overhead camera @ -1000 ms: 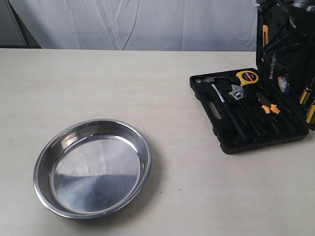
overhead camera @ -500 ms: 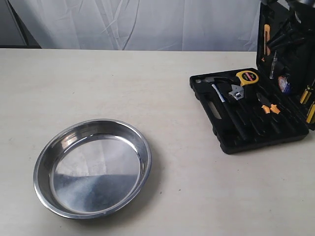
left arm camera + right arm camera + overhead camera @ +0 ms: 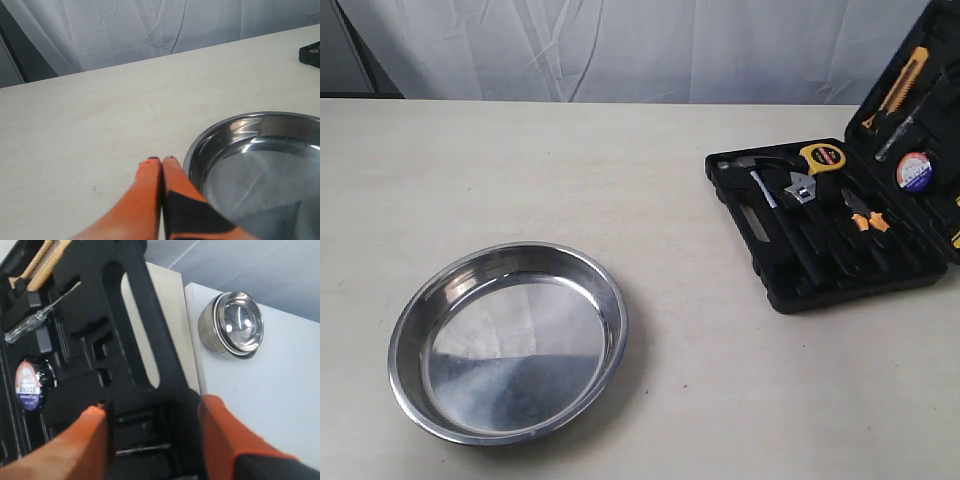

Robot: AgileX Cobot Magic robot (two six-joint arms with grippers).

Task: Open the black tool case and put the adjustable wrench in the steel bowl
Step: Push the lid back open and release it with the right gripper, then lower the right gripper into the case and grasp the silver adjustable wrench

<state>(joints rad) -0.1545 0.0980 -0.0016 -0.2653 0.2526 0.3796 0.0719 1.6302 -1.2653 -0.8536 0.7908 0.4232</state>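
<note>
The black tool case lies open at the table's right, its lid leaning back. The adjustable wrench, silver-headed, rests in the tray beside a yellow tape measure. The steel bowl sits at front left with nothing in it. In the right wrist view my right gripper is half open by the lid's rim. My left gripper is shut on nothing, high above the table. Neither gripper shows in the exterior view.
The tray also holds a black-handled hammer and orange-handled pliers. The lid carries a knife, a screwdriver and a tape roll. Beyond the table edge a small steel dish sits on a white surface.
The case lid has swung from upright to leaning back toward the right. The right arm, earlier at the lid's top, has left the exterior view.
</note>
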